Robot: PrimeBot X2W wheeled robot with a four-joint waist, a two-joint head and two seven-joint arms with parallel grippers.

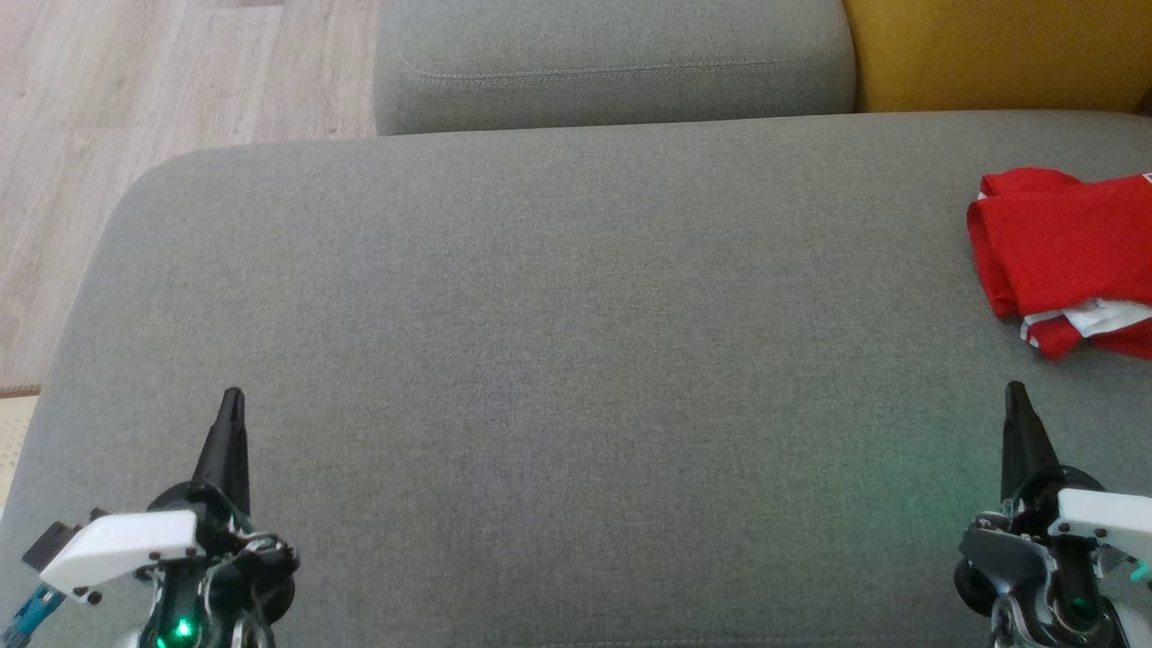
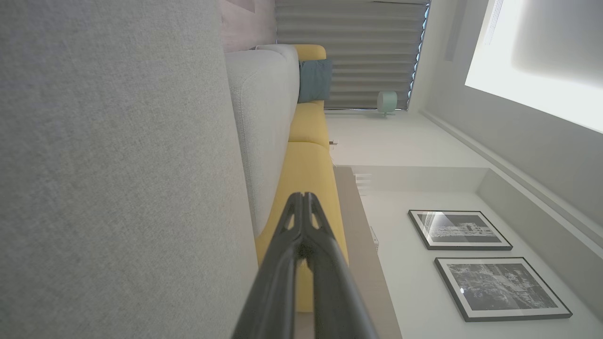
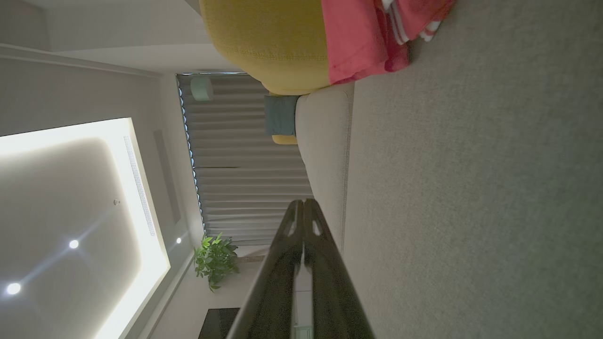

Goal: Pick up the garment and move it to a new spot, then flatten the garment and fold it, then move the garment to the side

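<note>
One red garment (image 1: pixel 1066 252) lies folded at the far right of the grey cushion (image 1: pixel 558 360), apparently set aside. The right gripper (image 1: pixel 1016 392) and left gripper (image 1: pixel 232 397) hover apart near the front, fingers closed and empty, probably parked clear.

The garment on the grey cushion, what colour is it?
The garment is red with white striped trim, best seen in the head view.

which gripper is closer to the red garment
The right gripper: the red garment lies just ahead of it, while the left gripper sits at the far side of the grey cushion.
</note>
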